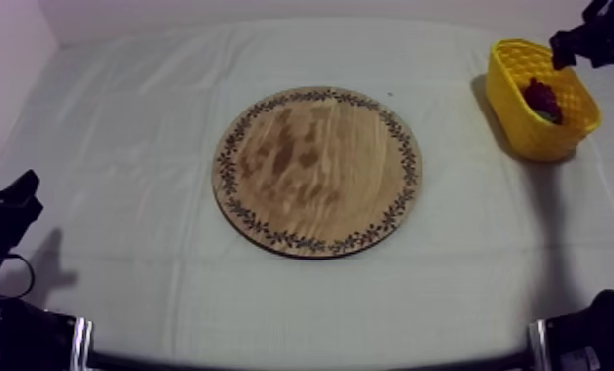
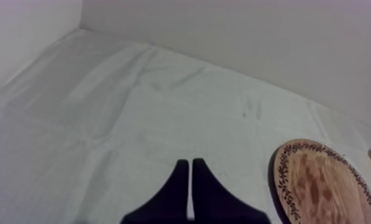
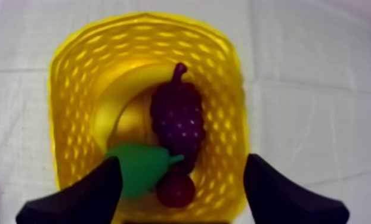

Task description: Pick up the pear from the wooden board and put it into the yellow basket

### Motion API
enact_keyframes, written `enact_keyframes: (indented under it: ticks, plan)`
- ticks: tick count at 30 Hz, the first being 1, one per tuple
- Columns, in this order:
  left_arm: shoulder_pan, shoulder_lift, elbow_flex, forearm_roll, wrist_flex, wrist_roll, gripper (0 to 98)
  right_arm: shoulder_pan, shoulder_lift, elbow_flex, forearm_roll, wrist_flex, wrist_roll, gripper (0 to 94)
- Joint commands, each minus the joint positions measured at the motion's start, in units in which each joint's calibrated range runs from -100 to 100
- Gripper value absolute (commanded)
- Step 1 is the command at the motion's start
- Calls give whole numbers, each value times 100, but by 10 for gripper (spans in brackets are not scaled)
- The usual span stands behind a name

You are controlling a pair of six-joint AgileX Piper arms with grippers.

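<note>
Right gripper (image 3: 182, 164), fingers spread and holding nothing, hangs over the yellow basket (image 3: 68, 89) at far right, where the pear (image 3: 139, 170) lies beside the grapes (image 3: 179, 119) (off the wooden board (image 1: 316, 170)). A straight rise should clear the rim. Left gripper (image 2: 189, 167) closed, near left.

Open cloth of the bench (image 1: 123, 148) runs all round the flat wooden board (image 1: 317, 170), itself bare on top. At the far right, the yellow basket (image 1: 528, 133) is crowded with grapes (image 3: 177, 119), pear (image 3: 137, 167), banana (image 3: 125, 122) and small red fruit (image 3: 176, 189). The right claw (image 3: 183, 164) hangs over it, fingers apart. Before the closed left claw (image 2: 191, 162) lies bare cloth.
</note>
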Motion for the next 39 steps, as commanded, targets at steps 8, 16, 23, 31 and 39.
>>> enact_keyframes:
  ticks: [8,16,23,31,39]
  plan:
    - [1,0,0,-2,-1,-1,1,-113,-2613,1931,-144,-821,108,567]
    - [1,0,0,-2,-1,-1,1,-227,-4685,3679,-483,-1685,409,471]
    - [1,0,0,-2,-1,-1,1,-175,-6588,5512,-1695,-2663,1500,362]
    - [1,0,0,-2,-1,-1,1,-187,-8070,6738,-2800,-2817,2501,258]
    - [1,0,0,-2,-1,-1,1,-241,-8965,7301,-2540,-2690,1674,84]
